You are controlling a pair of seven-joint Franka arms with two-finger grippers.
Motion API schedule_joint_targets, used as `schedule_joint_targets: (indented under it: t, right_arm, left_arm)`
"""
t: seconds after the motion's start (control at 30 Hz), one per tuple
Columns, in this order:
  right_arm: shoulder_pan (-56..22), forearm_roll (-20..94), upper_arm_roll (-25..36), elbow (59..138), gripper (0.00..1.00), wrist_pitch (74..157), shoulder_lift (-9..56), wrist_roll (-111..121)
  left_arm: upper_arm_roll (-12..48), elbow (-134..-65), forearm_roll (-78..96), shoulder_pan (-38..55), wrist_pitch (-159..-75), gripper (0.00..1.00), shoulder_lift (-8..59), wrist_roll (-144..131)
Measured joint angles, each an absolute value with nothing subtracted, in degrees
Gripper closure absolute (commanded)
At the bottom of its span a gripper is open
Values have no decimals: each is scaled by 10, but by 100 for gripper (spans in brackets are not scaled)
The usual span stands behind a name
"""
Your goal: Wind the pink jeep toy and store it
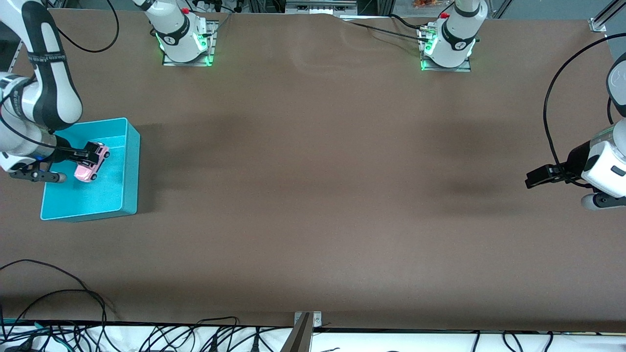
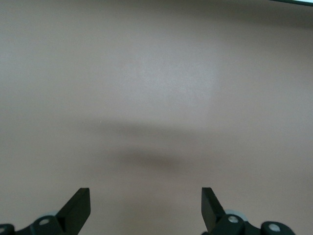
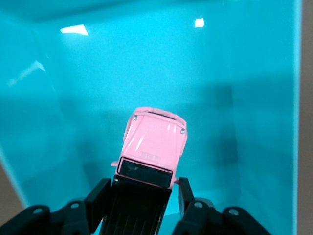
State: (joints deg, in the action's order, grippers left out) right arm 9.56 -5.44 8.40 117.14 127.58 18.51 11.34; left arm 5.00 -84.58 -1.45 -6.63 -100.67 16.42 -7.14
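The pink jeep toy (image 1: 89,167) has a black roof and hangs nose-down in my right gripper (image 1: 94,155), which is shut on its roof end. Both are over the floor of the turquoise bin (image 1: 131,168) at the right arm's end of the table. In the right wrist view the pink jeep toy (image 3: 154,141) points at the bin's floor (image 3: 234,98), with my gripper (image 3: 142,197) clamped on its black roof by both fingers (image 3: 98,201). The toy does not touch the floor. My left gripper (image 1: 532,178) waits open over bare table at the left arm's end, and its wrist view shows the same gripper (image 2: 145,205) with nothing between its fingers.
The brown table top (image 1: 313,195) stretches between the bin and the left arm. Black cables (image 1: 73,298) lie along the table edge nearest the front camera. Both arm bases (image 1: 183,39) stand along the edge farthest from that camera.
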Motion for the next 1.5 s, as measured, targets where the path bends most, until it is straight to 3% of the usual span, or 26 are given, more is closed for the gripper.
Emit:
schedule_joint_targets:
  t: [0.57,0.6,0.73,0.77,1.17,1.5]
  right_arm:
    - [165,-59,83,1169,100,1340,260,189]
    - [165,-59,83,1168,97,1339,259,189]
    - [165,-59,82,1168,22,1339,260,189]
    - [165,-59,82,1168,15,1339,260,188]
    - [167,-59,55,1167,14,1343,272,154]
    - [167,-59,46,1159,4,1314,227,125]
  left_arm:
    - [50,-846,-15,-66,-1007,0,164,-71]
    - [50,-847,-15,-66,-1007,0,165,-71]
    - [50,-848,-15,-67,-1007,0,165,-71]
    - [50,-848,-15,-66,-1007,0,165,-71]
    - [50,-850,-15,-67,-1007,0,165,-71]
    - [50,-850,-15,-67,-1007,0,165,-71]
